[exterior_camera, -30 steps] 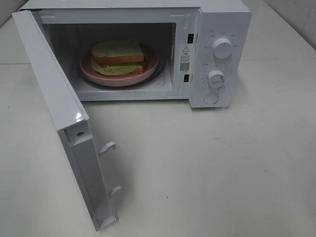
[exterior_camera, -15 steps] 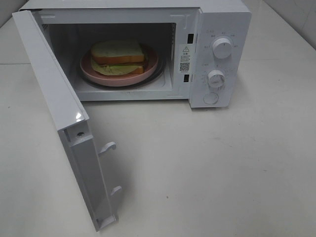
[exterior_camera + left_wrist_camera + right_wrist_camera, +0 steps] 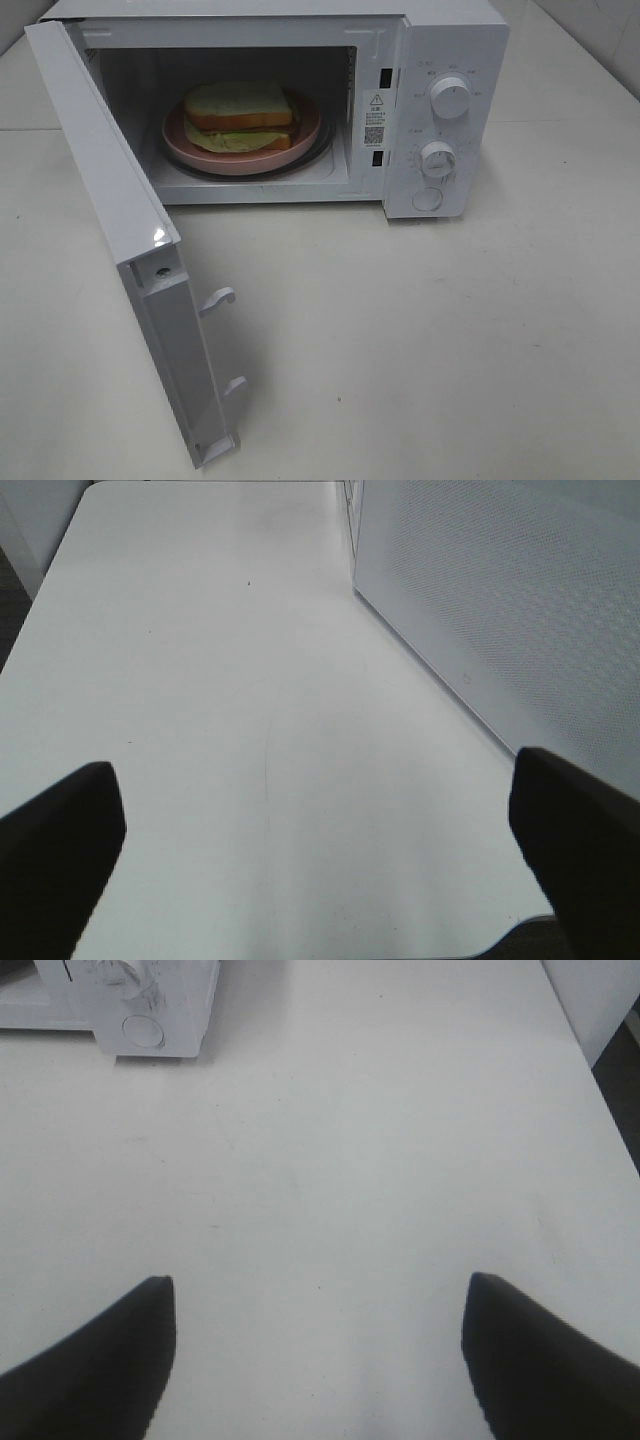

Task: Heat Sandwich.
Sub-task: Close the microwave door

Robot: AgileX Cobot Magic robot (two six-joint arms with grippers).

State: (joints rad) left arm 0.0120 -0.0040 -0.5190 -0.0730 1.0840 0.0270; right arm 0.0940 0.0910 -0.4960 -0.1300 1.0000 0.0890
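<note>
Square white-bread sandwich with green filling (image 3: 240, 108) looks soft, light, squashable; better to grip rim of round pink plate (image 3: 240, 166). Left gripper (image 3: 315, 780), right gripper (image 3: 320, 1285) both spread, empty.

pink plate (image 3: 300, 140), white microwave (image 3: 440, 40)

High camera: steeply down on the microwave (image 3: 395, 60) from in front. Wrist cameras, low over the table (image 3: 230, 680), look past the left gripper (image 3: 315, 775) at the door (image 3: 520, 610) — past the right gripper (image 3: 320, 1282) at the panel (image 3: 150, 1000); the high view shares door and panel.
</note>
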